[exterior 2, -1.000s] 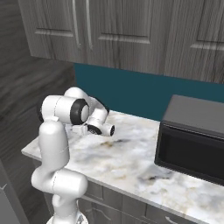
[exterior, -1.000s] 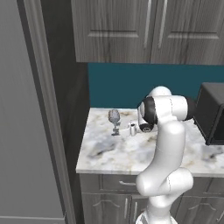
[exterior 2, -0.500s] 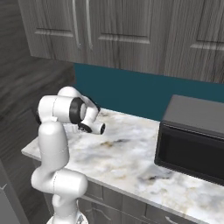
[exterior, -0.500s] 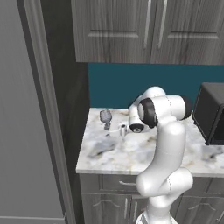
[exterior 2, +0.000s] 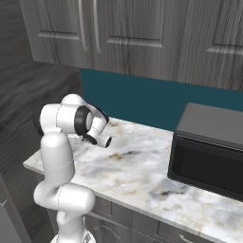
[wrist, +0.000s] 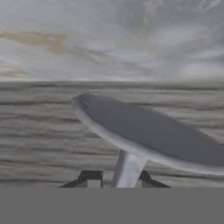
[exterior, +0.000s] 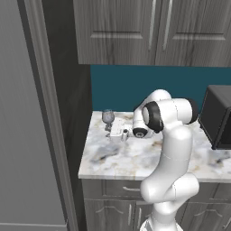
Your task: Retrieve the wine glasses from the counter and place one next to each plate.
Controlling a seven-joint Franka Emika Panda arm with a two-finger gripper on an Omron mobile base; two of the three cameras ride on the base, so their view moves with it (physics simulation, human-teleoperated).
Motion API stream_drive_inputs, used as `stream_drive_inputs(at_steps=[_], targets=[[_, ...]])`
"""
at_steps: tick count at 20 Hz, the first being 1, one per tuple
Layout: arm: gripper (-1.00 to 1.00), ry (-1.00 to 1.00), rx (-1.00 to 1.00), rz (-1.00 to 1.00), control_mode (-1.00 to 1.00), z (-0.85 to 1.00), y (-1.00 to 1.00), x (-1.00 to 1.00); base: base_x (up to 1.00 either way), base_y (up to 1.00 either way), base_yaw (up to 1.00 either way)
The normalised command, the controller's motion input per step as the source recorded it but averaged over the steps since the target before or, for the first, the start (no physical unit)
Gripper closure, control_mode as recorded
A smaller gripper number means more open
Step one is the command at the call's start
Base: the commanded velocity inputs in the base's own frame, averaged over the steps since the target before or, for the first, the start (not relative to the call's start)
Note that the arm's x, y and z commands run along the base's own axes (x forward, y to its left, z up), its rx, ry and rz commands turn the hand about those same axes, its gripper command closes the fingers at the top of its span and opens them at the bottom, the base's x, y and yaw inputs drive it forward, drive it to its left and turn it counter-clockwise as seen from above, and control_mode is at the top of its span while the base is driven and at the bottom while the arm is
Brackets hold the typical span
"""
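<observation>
Wine glass (exterior: pixel 108 118) is held tilted off the marble near the back left corner of the marble worktop (exterior: pixel 135 155), by the teal backsplash (exterior: pixel 135 88) and the dark tall side panel (exterior: pixel 67 90). End effector (exterior: pixel 119 134) reaches sideways at the glass's lower part, gripping the stem; arm (exterior: pixel 169 149) bends over the worktop from the front. In the hand view the stem (wrist: pixel 127 170) sits between the two dark fingertips (wrist: pixel 89 178), round foot (wrist: pixel 148 131) tilted large above them, marble (wrist: pixel 113 35) at the top of that view. Fingers look clamped on the stem, so end effector is grasping the wine glass. Black microwave (exterior 2: pixel 209 152) sits well apart on the right of the worktop. Grey wood upper cabinets (exterior 2: pixel 142 33) above. In the right base view the arm (exterior 2: pixel 71 123) hides the glass.
</observation>
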Motion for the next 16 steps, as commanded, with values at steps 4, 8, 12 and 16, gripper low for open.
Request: stream_drive_inputs(at_steps=[4, 8, 12, 16], targets=[[1.00, -0.38, 0.17, 0.00, -1.00, 0.98, 0.00, -0.24, 0.00, 0.00, 0.00], [1.00, -0.30, 0.14, 0.00, -1.00, 1.00, -0.04, -0.49, 0.00, 0.00, 0.00], [1.00, -0.23, 0.12, 0.00, -1.00, 0.99, -0.19, -0.67, 0.00, 0.00, 0.00], [1.00, -0.15, 0.14, 0.00, -1.00, 0.84, -0.49, -0.80, 0.00, 0.00, 0.00]])
